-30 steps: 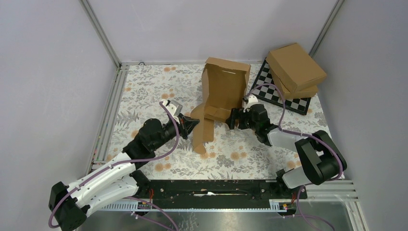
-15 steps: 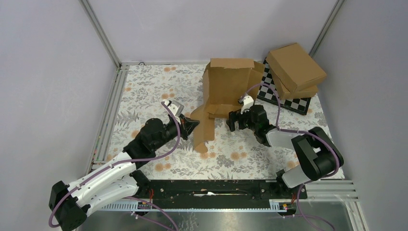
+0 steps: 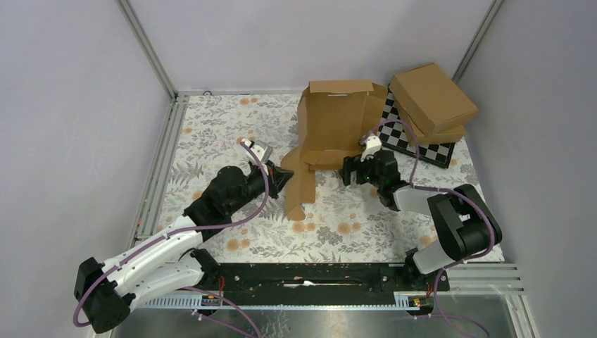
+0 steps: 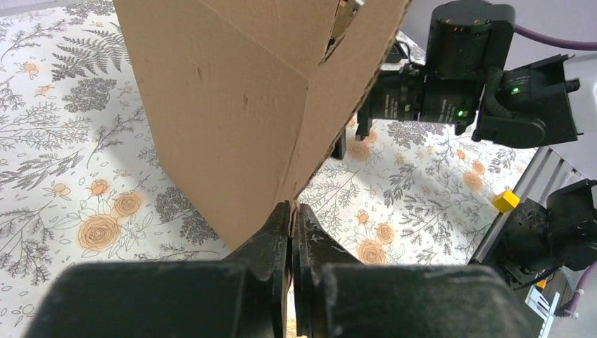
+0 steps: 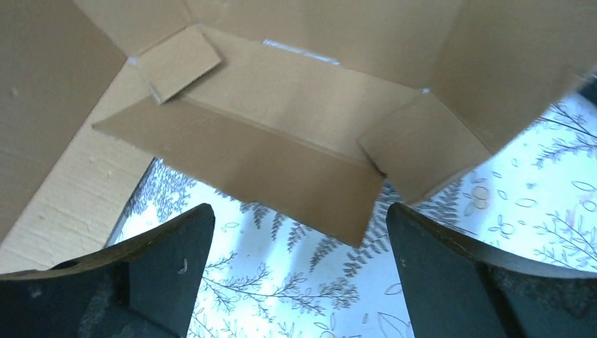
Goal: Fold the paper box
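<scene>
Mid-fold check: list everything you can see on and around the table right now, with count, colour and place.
paper box: 1, brown, half-folded and standing, centre-back of the table
made boxes: 2, brown, stacked at far right on the chessboard
chessboard: 1, black and white, far right, under the stack
cloth: 1, white floral with orange blooms, covering the table
yellow bit: 1, yellow, by the near rail; too small to identify
left end effector: 1, black, shut on the lower edge of a paper box flap
right end effector: 1, black, open, at the paper box's near right side, holding nothing
</scene>
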You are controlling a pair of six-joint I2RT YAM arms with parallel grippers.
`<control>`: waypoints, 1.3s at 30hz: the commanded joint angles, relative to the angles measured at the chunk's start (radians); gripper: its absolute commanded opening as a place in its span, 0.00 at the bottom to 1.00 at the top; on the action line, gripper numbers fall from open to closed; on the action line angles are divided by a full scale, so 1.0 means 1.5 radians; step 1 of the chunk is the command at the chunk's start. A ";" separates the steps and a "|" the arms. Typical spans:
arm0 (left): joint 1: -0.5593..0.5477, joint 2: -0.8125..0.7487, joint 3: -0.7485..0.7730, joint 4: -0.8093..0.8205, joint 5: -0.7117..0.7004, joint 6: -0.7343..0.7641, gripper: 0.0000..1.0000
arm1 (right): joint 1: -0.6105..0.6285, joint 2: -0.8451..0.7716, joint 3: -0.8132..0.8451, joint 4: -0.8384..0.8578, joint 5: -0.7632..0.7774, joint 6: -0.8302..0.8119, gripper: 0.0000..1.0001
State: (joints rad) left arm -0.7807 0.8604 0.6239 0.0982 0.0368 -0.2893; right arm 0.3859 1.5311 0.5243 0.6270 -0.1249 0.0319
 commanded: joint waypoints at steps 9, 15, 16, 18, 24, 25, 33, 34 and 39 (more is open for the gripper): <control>-0.002 0.054 0.052 -0.026 -0.047 -0.007 0.00 | -0.189 0.023 0.048 0.163 -0.047 0.161 1.00; -0.002 0.067 0.052 -0.007 -0.054 0.005 0.00 | -0.212 0.122 0.129 0.246 -0.104 0.136 0.99; -0.001 0.068 0.051 0.000 -0.056 0.009 0.00 | -0.213 0.136 0.144 0.251 -0.103 0.141 0.99; -0.001 0.076 0.047 0.015 -0.055 0.027 0.00 | -0.213 0.164 0.176 0.258 -0.122 0.143 0.96; 0.006 0.128 0.073 0.035 -0.039 0.084 0.00 | -0.212 0.207 0.211 0.314 -0.138 0.196 0.64; 0.008 0.137 0.078 0.040 -0.031 0.089 0.00 | -0.211 0.211 0.211 0.318 -0.133 0.201 0.57; 0.014 0.179 0.099 0.070 0.004 0.115 0.00 | -0.198 0.197 0.182 0.368 -0.076 0.215 0.15; 0.015 0.180 0.102 0.071 0.008 0.116 0.00 | -0.191 0.191 0.177 0.367 -0.066 0.207 0.14; 0.016 0.176 0.114 0.069 0.036 0.110 0.00 | -0.170 0.159 0.156 0.356 -0.045 0.202 0.14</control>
State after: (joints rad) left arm -0.7589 1.1278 0.7395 0.1753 0.0326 -0.1341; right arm 0.0971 1.8423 0.7750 1.0843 -0.2344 0.3302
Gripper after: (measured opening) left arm 0.020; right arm 0.155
